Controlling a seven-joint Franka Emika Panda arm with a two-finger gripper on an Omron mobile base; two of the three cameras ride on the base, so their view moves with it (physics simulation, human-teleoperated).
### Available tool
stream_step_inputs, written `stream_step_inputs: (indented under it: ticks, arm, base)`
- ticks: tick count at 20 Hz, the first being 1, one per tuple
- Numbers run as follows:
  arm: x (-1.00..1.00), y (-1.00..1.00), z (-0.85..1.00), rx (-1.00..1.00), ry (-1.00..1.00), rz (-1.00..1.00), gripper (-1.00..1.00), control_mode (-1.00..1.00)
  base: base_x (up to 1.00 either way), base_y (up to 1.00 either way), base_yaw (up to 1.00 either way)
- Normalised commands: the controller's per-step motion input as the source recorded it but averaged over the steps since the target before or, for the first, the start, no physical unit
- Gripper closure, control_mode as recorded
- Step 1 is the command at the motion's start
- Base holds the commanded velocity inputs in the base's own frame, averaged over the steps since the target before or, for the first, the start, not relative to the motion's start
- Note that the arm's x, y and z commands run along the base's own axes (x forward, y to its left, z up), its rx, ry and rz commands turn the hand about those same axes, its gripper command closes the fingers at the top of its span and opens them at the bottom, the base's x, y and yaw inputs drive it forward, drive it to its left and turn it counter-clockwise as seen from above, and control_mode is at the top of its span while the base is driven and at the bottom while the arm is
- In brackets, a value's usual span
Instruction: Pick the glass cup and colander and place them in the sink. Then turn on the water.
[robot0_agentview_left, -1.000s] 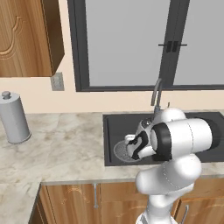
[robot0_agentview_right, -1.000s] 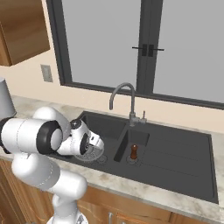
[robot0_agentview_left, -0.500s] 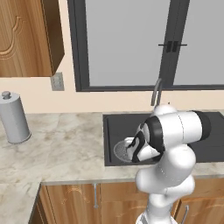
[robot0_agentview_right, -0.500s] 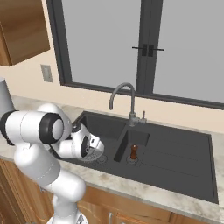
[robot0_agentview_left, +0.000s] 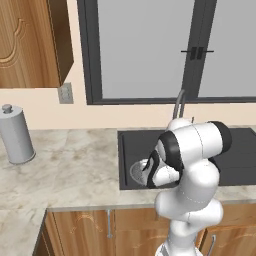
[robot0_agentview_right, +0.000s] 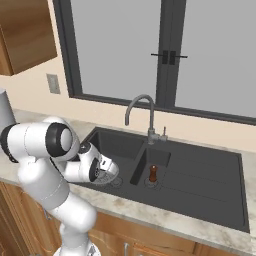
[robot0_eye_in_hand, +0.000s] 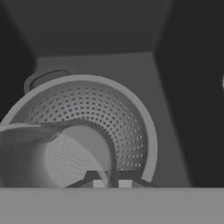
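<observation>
holding the glass cup (robot0_eye_in_hand: 52, 153) by its rim, your gripper (robot0_eye_in_hand: 111, 181) is clamped on the thin wall, low in the sink (robot0_agentview_right: 200, 175) over the colander (robot0_eye_in_hand: 127, 118). letting go with the cup this tilted could tip it on the curved mesh, so it rolls toward the drain (robot0_eye_in_hand: 46, 78).
</observation>
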Motion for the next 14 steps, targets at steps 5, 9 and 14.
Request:
stream_step_inputs:
  ticks: [5, 9, 14]
  arm:
    - [0.00, 0.17, -0.15, 0.00, 0.00, 0.00, 1.00, -1.00]
    - [0.02, 0.21, -0.14, 0.00, 0.00, 0.00, 1.00, -1.00]
    - [0.01, 0.07, -0.01, 0.02, -0.03, 0.00, -1.00, -1.00]
  base:
    - [0.00, 0.00, 0.00]
    - [0.00, 0.00, 0.00]
    - [0.00, 0.00, 0.00]
